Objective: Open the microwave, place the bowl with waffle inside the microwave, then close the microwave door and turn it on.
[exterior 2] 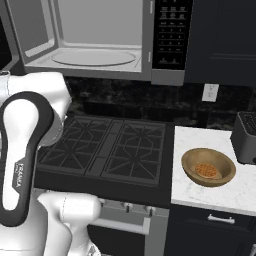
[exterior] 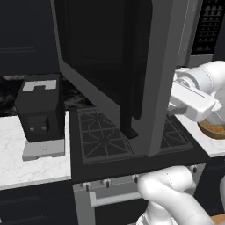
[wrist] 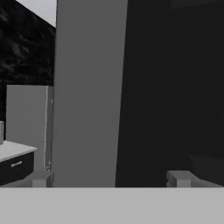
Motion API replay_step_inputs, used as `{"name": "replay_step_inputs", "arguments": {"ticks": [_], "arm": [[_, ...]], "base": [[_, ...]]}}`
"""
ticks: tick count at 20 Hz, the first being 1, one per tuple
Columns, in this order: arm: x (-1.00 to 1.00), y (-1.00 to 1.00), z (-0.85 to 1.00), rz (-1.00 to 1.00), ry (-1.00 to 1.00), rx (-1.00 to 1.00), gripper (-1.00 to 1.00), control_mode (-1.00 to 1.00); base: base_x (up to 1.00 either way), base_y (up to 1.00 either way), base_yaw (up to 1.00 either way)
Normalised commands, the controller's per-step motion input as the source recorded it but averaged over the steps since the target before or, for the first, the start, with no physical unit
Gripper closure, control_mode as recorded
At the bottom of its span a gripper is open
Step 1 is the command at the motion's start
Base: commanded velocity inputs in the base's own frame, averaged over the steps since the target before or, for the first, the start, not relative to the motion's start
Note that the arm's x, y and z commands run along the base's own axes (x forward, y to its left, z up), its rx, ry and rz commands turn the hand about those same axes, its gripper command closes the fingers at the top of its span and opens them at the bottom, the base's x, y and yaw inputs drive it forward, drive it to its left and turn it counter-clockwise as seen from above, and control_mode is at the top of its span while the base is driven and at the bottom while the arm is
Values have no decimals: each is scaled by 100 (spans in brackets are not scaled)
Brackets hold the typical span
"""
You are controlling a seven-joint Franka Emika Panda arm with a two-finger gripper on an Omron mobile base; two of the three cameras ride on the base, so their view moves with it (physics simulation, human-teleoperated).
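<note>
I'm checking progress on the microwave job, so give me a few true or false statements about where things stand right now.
1. The microwave door is swung open. True.
2. The bowl sits inside the microwave. False: it rests on the white counter right of the stove.
3. The waffle lies in the bowl. True.
4. The claw is shut on the bowl. False: it is open, holding nothing.

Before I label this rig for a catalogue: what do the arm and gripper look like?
The arm has glossy white rounded shells with dark joints; one link bears a wide black band with small FRANKA lettering. The gripper ends in two small blocky grey finger tips. No cables are visible.
</note>
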Motion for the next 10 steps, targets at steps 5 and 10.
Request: {"name": "replay_step_inputs", "arguments": {"ticks": [5, 10], "arm": [[3, 0, 21, 0, 0, 0, -100, -100], [36, -5, 11, 1, 0, 4, -100, -100]], "base": [[0, 0, 0], [0, 0, 0]]}}
